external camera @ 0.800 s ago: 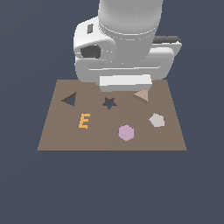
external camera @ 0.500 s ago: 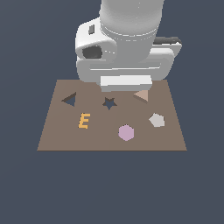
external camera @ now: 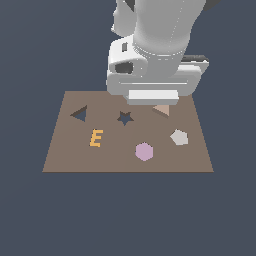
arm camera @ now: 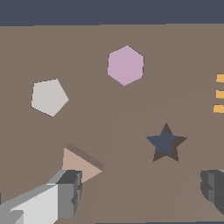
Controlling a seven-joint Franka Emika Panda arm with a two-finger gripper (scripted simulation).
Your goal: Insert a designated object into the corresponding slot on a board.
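The tan-pink triangular block (external camera: pixel 162 109) lies on the brown board (external camera: pixel 65 150) near its far edge, half hidden by my arm in the exterior view. In the wrist view the block (arm camera: pixel 81 164) lies right beside one finger (arm camera: pixel 68 192). My gripper (arm camera: pixel 140 188) is open and empty, well above the board, with the other finger (arm camera: pixel 214 188) far apart. The triangle slot (external camera: pixel 80 114) is a dark cut-out toward the exterior view's left, out of the wrist view.
A dark star-shaped cut-out (external camera: pixel 125 118) (arm camera: pixel 166 142) sits mid-board. An orange E piece (external camera: pixel 96 138), a pink hexagon (external camera: pixel 144 151) (arm camera: pixel 125 65) and a pale grey pentagon (external camera: pixel 179 137) (arm camera: pixel 49 97) lie on the board.
My arm has shifted slightly toward the exterior view's right, over the triangular block. The pieces on the board have not moved.
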